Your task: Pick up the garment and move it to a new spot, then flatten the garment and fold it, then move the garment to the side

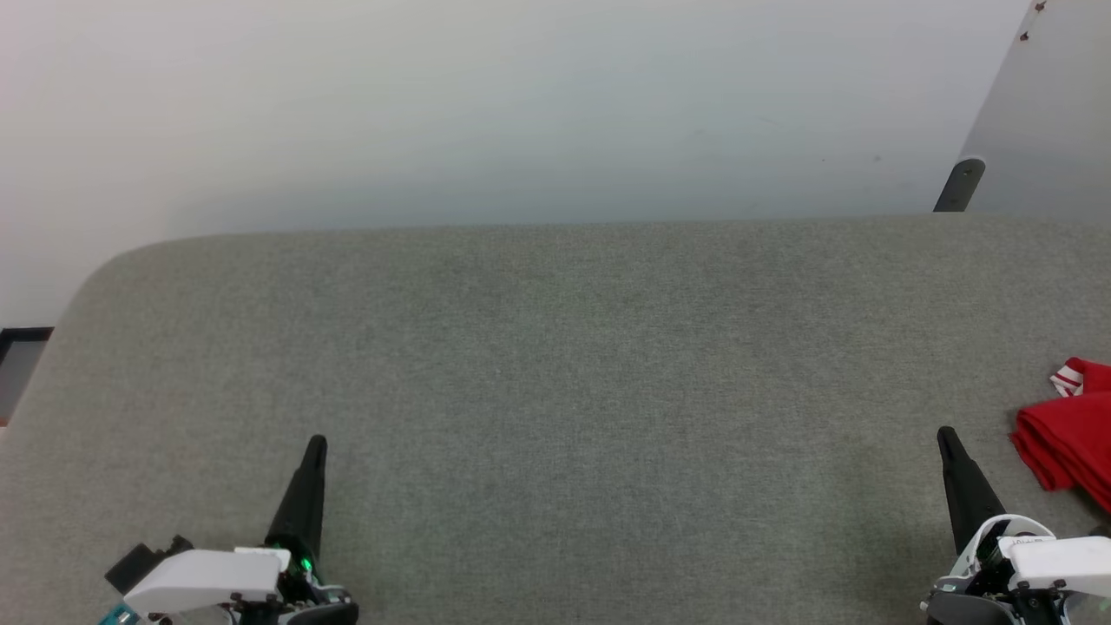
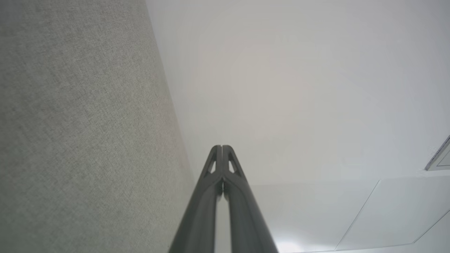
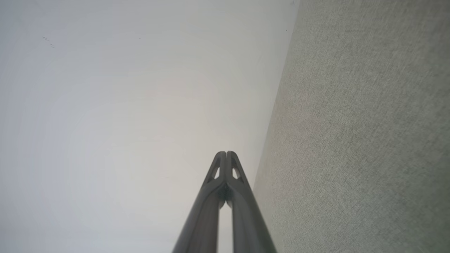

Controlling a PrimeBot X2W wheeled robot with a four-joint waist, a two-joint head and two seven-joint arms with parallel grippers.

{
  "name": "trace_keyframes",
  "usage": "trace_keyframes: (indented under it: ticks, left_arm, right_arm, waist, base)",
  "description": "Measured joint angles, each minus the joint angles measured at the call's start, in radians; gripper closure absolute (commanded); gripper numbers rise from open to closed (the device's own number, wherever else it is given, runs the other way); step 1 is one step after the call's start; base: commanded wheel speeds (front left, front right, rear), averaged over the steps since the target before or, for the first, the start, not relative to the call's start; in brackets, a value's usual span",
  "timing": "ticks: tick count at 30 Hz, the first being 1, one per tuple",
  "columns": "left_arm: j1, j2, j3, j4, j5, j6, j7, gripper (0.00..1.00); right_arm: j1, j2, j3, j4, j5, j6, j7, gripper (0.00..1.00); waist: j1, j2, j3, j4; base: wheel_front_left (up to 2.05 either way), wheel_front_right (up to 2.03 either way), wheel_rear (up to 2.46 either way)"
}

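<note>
A wide grey counter [image 1: 555, 365] sits under a white wall [image 1: 521, 104]. The red garment [image 1: 1072, 434] lies in layers at the counter's far right edge. My right gripper [image 1: 946, 434] is near it, closed and holding nothing. My left gripper [image 1: 317, 444] is far away, closed and empty too. I think the garment is folded and put aside. If not, my right gripper must open and reach right.

A bare test room or lab is suggested rather than a home. A wide table [image 1: 555, 347] covered in plain grey cloth is set before a blank pale surface [image 1: 521, 104]. A pale board [image 1: 1041, 113] with screw heads is seen at the far right, above a dark leg [image 1: 959, 185]. Thin-seamed white panels [image 2: 386, 211] are shown in the left wrist view.
</note>
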Motion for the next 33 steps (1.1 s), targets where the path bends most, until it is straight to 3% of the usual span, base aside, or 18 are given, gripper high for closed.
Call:
trace_keyframes:
  ticks: [10,33]
  left_arm:
    - [-0.017,-0.005,0.008,0.005,-0.053,0.000,0.019,1.00]
    - [-0.017,-0.007,0.012,0.006,-0.053,0.000,0.020,1.00]
  right_arm:
    - [-0.010,0.004,-0.005,0.005,0.056,0.000,0.013,1.00]
    - [-0.015,0.005,-0.005,0.005,0.057,0.000,0.013,1.00]
  waist:
    - [0.0000,0.0000,0.006,-0.001]
    - [0.0000,0.0000,0.006,-0.001]
  base:
    - [0.00,0.00,0.00]
    - [0.00,0.00,0.00]
